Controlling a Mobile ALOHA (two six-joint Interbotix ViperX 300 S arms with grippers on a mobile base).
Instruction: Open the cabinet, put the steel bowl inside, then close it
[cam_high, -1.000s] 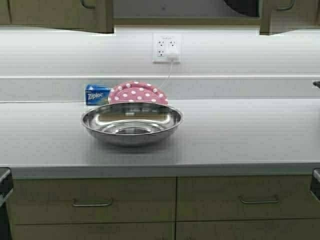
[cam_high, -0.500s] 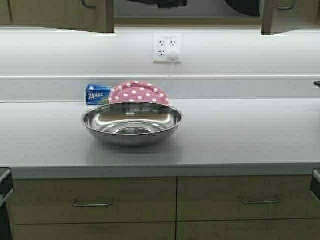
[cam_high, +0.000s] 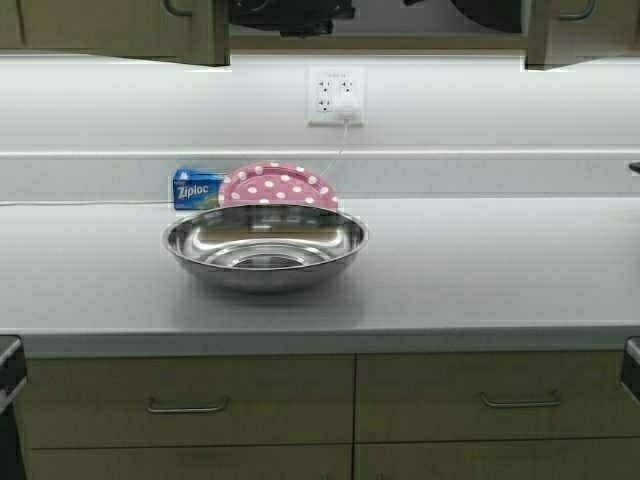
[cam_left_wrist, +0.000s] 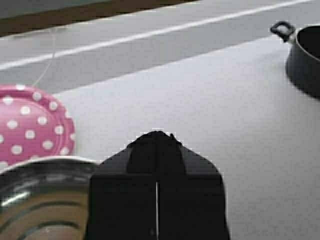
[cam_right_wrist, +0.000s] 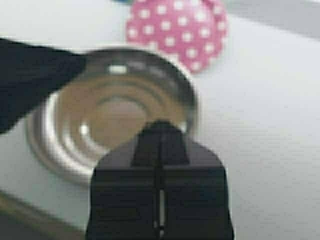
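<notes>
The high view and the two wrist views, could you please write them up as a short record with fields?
steel bowl: upright on the countertop, empty, not gripped
pink dotted plate: behind the bowl
Ziploc box: beside the plate, at the wall
cabinet: doors swung open, only its lower edge in view
dark pot: on the countertop, apart from the bowl
left gripper: shut, raised above the counter
right gripper: shut, raised over the bowl's edge

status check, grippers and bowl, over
Left gripper and right gripper both shut, empty, up above the counter. Steel bowl on the counter, untouched. Pink plate just behind it.
</notes>
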